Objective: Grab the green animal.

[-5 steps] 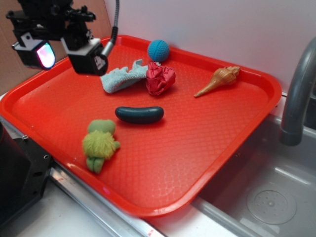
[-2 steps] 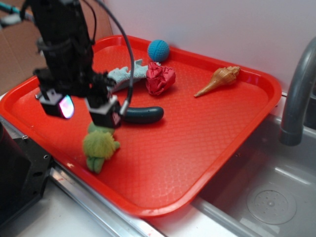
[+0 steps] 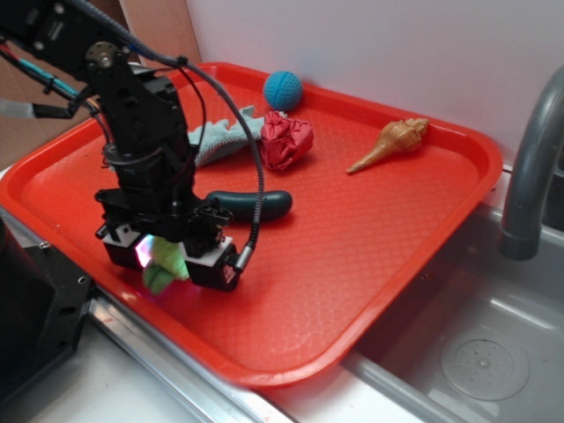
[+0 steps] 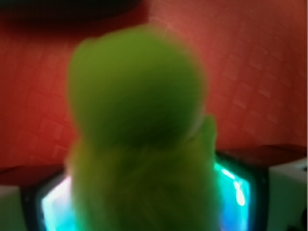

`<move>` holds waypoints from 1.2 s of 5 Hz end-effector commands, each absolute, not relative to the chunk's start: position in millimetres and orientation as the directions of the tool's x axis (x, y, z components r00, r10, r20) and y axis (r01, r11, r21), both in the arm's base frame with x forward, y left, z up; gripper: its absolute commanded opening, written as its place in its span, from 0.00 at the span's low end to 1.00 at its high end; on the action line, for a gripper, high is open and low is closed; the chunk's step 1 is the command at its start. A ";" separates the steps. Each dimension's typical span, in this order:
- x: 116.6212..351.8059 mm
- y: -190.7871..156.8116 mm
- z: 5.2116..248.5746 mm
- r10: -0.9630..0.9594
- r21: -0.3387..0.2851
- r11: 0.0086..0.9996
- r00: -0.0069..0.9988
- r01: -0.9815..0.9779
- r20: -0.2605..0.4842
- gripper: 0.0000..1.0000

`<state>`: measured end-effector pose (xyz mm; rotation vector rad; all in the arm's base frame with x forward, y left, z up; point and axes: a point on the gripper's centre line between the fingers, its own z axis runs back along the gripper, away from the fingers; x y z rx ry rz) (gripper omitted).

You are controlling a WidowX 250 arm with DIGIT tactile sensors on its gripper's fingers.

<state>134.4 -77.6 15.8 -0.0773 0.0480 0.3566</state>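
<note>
The gripper (image 3: 167, 258) sits low over the green animal (image 3: 161, 276) at the tray's (image 3: 352, 264) near left edge, fingers either side; whether they clench it I cannot tell; its head points towards the sausage (image 3: 256, 204) just behind; rag (image 3: 216, 137) farther back.
</note>
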 end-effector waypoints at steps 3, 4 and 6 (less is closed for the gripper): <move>188.3 -34.8 153.7 0.070 0.058 0.996 0.995 -0.074 0.065 0.00; 190.1 -12.1 202.9 0.210 0.056 0.976 0.978 -0.210 -0.005 0.00; 184.4 -8.1 234.5 0.206 -0.032 0.978 0.978 -0.206 -0.025 0.00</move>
